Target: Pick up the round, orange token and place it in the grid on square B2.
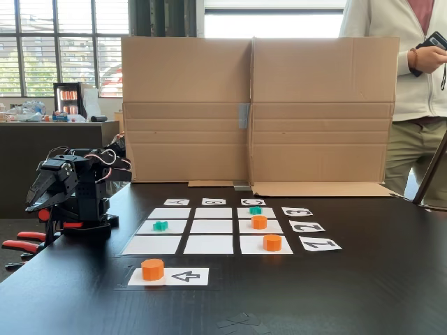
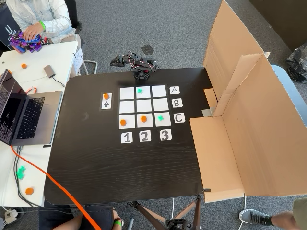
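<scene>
One pincer (image 1: 35, 199), folded low on its arm at the left edge of the dark worktop (image 1: 363, 293) in a fixed view, pointing down and left; cannot tell whether apart or together from either fixed view; nothing held. Nearest loose item: the round, orange token (image 1: 152, 269), standing on the left end of a white arrow card (image 1: 183, 276) at the front of the worktop, well apart from the pincer and just outside the grid (image 1: 211, 227). Square B2 (image 1: 211, 226), centre of the nine, bare. Two further orange tokens, one (image 1: 259, 222) on the right-hand column's middle square, another (image 1: 272, 242) on its front square; two teal tokens, one (image 1: 160, 225) on the left column's middle square, one (image 1: 255, 210) on the right column's far square. Step in hand, as judged: reach not yet begun. Advised: swing across to the arrow card, descend straight over the token with fingers spread wider than the puck, close around its sides, lift clear before crossing to the centre, avoiding the teal neighbour. Legible writing: cards A (image 2: 174, 90), B (image 2: 176, 102), C (image 2: 178, 117) along one side; 1 (image 2: 126, 138), 2 (image 2: 144, 136), 3 (image 2: 164, 134) along another; arrow outline on the card. Cardboard screen (image 1: 258, 112) behind; laptop (image 2: 21, 112) on a neighbouring white table.
</scene>
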Action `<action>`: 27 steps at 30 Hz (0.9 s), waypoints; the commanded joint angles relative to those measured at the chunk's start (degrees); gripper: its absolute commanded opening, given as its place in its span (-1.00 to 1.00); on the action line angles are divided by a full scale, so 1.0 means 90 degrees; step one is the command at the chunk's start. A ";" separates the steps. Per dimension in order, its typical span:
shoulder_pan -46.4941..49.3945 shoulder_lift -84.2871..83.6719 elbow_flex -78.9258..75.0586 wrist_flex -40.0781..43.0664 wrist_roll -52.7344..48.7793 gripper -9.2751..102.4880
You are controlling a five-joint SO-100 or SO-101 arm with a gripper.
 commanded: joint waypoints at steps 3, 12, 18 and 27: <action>-0.0117 0.0049 0.0020 0.0029 -0.0010 -0.85; -0.0117 0.0049 0.0020 0.0029 -0.0010 -0.85; -0.0215 -0.0020 -0.0010 0.0029 -0.0117 -0.85; -0.0303 -0.0947 -0.0752 0.0146 -0.0332 -0.85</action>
